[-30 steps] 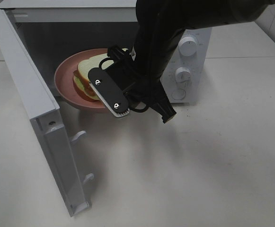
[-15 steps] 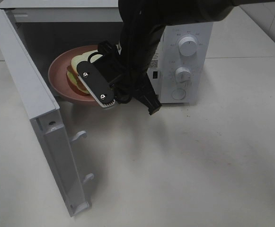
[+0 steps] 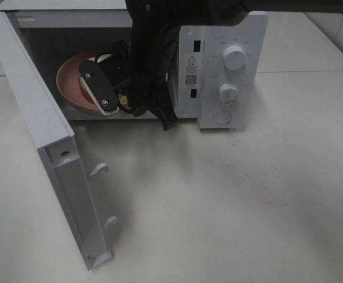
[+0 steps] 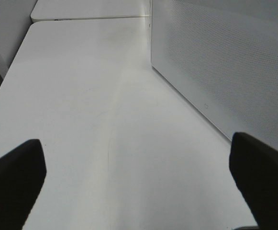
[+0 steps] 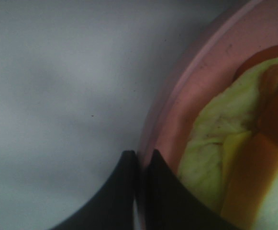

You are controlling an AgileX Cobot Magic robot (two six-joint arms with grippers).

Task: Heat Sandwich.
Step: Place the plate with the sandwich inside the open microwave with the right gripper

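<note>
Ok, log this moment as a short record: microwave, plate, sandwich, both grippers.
microwave: door swung open
pink plate: inside the cavity, held by its rim
sandwich: on the plate
right gripper: shut on the plate's rim
left gripper: open, empty, over the table
task state: door not yet closed

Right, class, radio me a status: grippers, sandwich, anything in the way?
Right gripper shut on pink plate rim. Left gripper open, over table. Sandwich on plate, inside microwave. Door open, nothing blocking.
</note>
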